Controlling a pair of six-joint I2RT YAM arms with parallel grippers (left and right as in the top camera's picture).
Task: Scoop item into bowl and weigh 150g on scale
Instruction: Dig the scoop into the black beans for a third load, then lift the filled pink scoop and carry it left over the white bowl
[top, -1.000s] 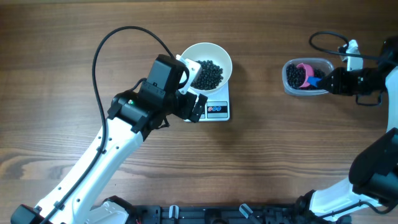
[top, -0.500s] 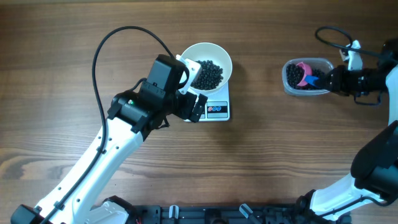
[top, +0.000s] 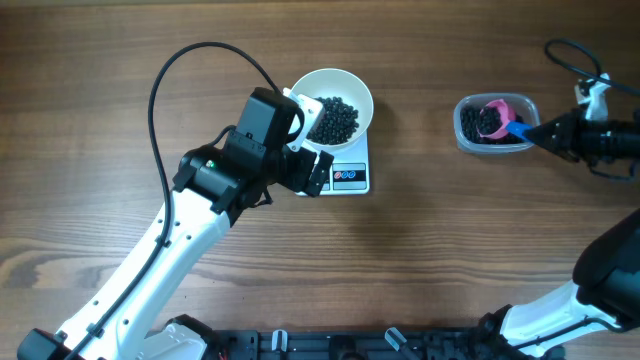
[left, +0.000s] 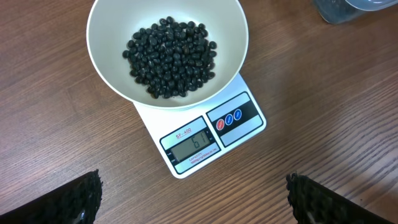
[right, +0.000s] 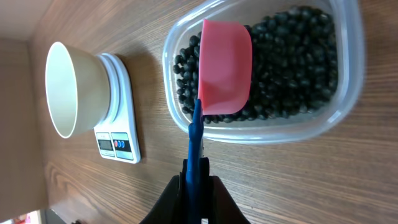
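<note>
Right tool (right: 196, 180) clamping scoop (right: 225, 68) handle, scoop sitting on beans (right: 292, 56) in tub (right: 267, 135); left tool (left: 196, 199) hanging wide open by scale (left: 242, 118).

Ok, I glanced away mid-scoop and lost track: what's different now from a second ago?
The right fingers, shut on the blue handle of the pink scoop, drew back away from the scale; the scoop turned from lying on its side to mouth-up over the tub, apparently filled with beans. The left fingers, open, the bowl and the scale stayed put.

Wood-grain table (top: 450, 250), clear plastic tub (right: 280, 132), glossy white bowl (left: 102, 43)
</note>
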